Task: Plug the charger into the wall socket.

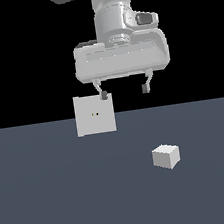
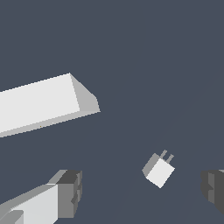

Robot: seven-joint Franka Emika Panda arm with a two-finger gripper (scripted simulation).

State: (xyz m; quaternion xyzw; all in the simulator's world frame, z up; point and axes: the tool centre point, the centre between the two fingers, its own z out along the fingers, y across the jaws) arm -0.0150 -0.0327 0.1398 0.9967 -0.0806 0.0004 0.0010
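Small plain white cube charger point(image 1: 166, 157) sits loose on the flat dark grey floor point(image 1: 56, 202), toward the exterior view's right. Wrist view shows two short prongs point(image 2: 166, 155) on one face. Looks rigid, light and smooth-sided, so likely slippery: pinch two opposite flat sides, prongs left clear. Flat upright white square socket panel point(image 1: 94, 114) with two tiny holes stands well apart, further back. Grey parallel gripper point(image 1: 124, 91) hangs above, jaws spread wide, nothing held.

The pictures were evenly lit and sharp, with no glare or blur. The charger point(image 1: 166, 157) showed a brighter top and greyer sides. Edges looked slightly jagged.
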